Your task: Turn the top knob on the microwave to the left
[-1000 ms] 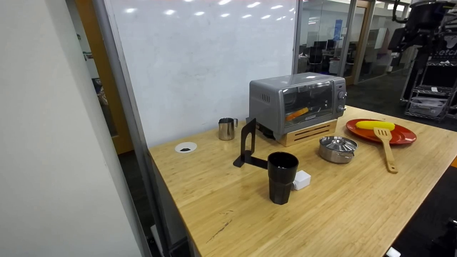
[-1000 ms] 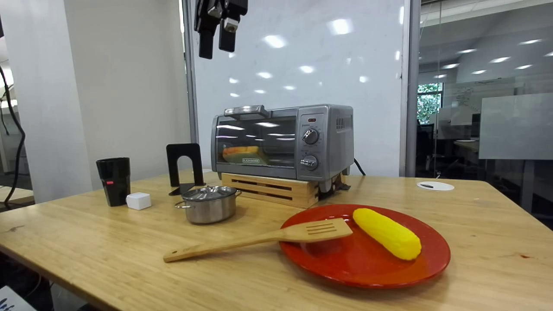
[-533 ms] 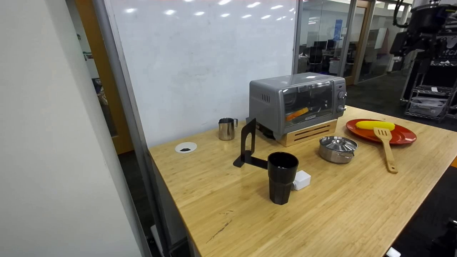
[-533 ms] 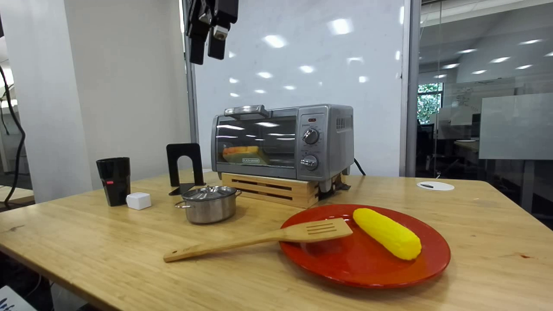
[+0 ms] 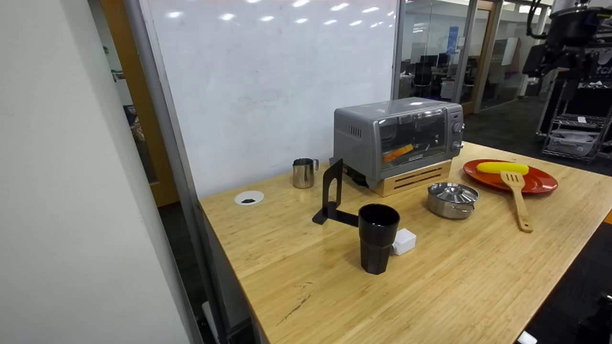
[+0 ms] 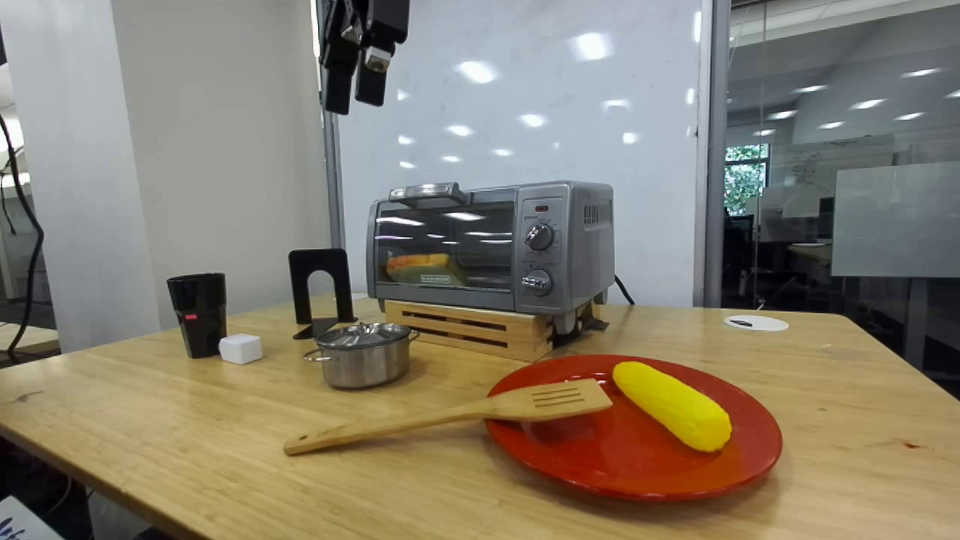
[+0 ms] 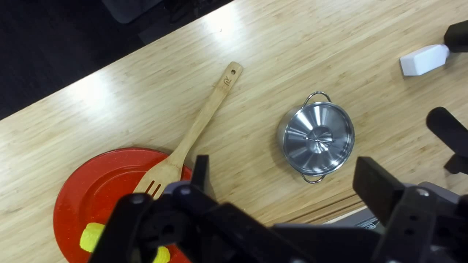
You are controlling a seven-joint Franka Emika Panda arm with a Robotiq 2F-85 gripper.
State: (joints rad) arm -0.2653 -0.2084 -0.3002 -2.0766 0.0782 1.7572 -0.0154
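A pale wooden worktop (image 6: 225, 420) stands before a large whiteboard (image 5: 272, 86), its glossy face dotted with light reflections (image 6: 478, 72). In an exterior view a plain pale wall (image 5: 86, 191) rises close by, an orange-brown wooden upright (image 5: 138, 95) showing just past it. Glass panels (image 6: 847, 112) give onto an office (image 5: 423, 74) (greenery (image 6: 741, 189) shows through a window (image 6: 745, 161)), and wire shelving (image 5: 588, 123) stands on a dark floor (image 5: 504, 129)

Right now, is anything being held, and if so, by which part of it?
Nothing is held: the tool stands open, fingers apart, high above the table, with no object between them.
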